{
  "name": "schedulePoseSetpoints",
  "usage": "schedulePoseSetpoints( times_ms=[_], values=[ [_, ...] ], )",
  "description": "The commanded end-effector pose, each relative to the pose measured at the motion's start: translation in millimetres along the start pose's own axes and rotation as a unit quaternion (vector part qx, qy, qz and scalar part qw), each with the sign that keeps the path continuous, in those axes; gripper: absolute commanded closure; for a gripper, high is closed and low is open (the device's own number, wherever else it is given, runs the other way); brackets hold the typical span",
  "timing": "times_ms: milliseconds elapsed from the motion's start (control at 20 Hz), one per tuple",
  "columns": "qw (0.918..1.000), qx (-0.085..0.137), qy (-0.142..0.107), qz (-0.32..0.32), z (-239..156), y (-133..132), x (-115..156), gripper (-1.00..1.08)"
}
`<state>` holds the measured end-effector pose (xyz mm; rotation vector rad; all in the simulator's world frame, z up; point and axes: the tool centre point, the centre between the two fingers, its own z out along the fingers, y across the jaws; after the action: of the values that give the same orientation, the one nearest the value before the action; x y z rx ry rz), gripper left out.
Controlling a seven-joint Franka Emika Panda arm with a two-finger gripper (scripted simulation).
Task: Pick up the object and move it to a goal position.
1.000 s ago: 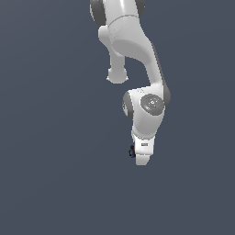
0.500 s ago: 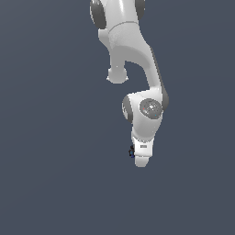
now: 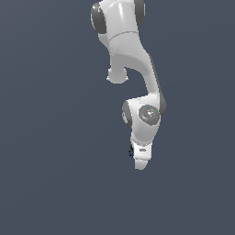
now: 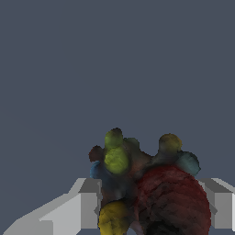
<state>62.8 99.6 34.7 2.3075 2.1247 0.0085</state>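
The speckled object (image 4: 147, 188) is found directly between the two grey fingers (image 4: 87, 206) of the gripper (image 4: 151, 209) in the wrist view. One finger is seen hard against the lump's blue and yellow side, the other against its large dark-red lobe. No gap is visible on either side, so the gripper is judged to be closed upon the object, not merely standing around it.

No clear long axis can be assigned to the object: it is a knobbly cluster with green and yellow bumps projecting beyond the fingertips, while the red lobe and a yellow bump lie back toward the palm. The lump is thus held in the fingers' line, with part of it protruding past them.

In the exterior view the Panda arm (image 3: 133, 64) is seen folded downward, and the gripper (image 3: 140, 163) is shown at its lowest end, pointing down. Only a tiny dark speck (image 3: 131, 152) is visible at the gripper's side toward the exterior view's left; it is too small to be identified with confidence.

No goal marker is visible in either view, so the direction from hand to goal cannot be stated. The ground is a uniform grey, and whether the object is clear of it cannot be told. It is judged that the coming move depends on the carry being made with the grip kept firm.
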Motion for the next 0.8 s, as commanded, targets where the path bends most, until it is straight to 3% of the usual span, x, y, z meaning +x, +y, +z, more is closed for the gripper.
schedulePoseSetpoints(
  times_ms=[0,750],
  values=[
    [1.0000,0.004,0.000,0.000,5,-2,0,1.08],
    [1.0000,-0.001,0.000,0.000,-8,-2,-2,1.08]
  ],
)
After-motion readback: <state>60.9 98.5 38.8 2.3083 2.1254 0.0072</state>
